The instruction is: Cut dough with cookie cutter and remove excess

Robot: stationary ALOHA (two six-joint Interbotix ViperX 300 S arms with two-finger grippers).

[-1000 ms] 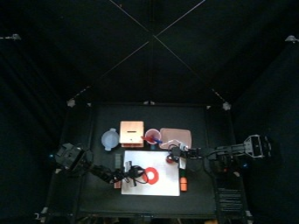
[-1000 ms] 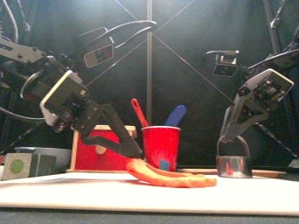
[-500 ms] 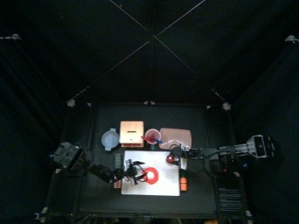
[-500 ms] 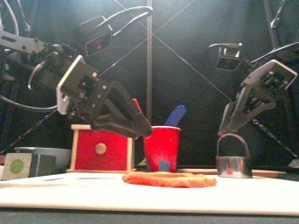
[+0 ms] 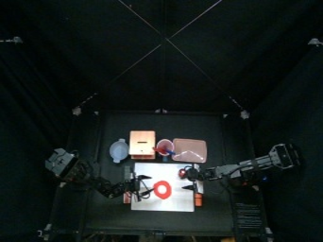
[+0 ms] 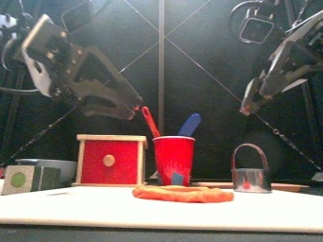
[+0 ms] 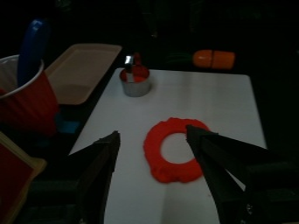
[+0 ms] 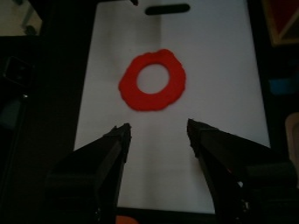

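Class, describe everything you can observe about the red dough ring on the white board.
The red dough ring is bright red, soft-looking and flat, an uneven ring with an open middle showing the white board. It lies flat near the board's centre, low and lumpy in the front view. Only the board touches it; both open end effectors are raised clear of it.
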